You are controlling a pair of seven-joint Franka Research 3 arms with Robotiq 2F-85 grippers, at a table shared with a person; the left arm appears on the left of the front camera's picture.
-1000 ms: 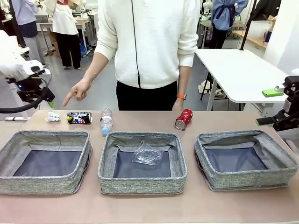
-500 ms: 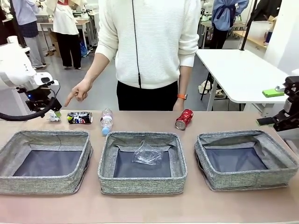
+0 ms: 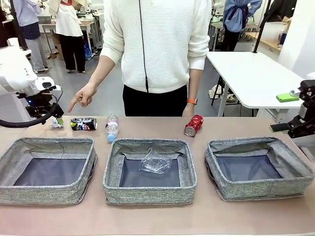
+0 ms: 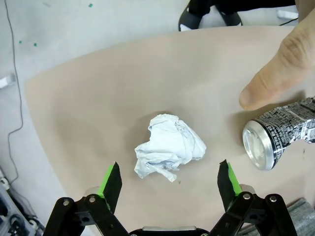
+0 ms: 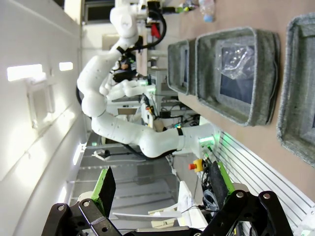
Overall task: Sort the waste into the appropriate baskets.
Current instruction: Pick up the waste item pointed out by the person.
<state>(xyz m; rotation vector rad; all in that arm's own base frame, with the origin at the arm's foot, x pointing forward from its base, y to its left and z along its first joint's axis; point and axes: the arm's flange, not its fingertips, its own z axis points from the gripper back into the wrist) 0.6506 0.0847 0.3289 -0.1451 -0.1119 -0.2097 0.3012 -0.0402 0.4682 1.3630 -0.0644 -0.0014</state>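
- Three square, soft-sided grey woven baskets line the near edge of the smooth tan counter (image 3: pixel 157 219): left basket (image 3: pixel 47 192), middle basket (image 3: pixel 147 194), right basket (image 3: pixel 261 189), each with a dark lining.
- The clear crumpled plastic cup (image 3: pixel 155 162) lies inside the middle basket.
- Along the far edge, from the left corner: white paper wad (image 4: pixel 168 146), crinkled and loose, then the crushed dark blue can (image 3: pixel 83 124) on its side, then the clear blue-capped plastic bottle (image 3: pixel 112 127).
- The crushed red can (image 3: pixel 193 125) lies right of centre on the far edge.
- Grey floor and white tables beyond.
- The left tool (image 4: pixel 170 169) is low at the far left corner, jaws spread to either side of the wad, green pads clear of it.
- The person's hand (image 3: pixel 83 96) points a finger down near the blue can.
- The right tool (image 5: pixel 162 179) hangs by the right edge, jaws spread, nothing between.
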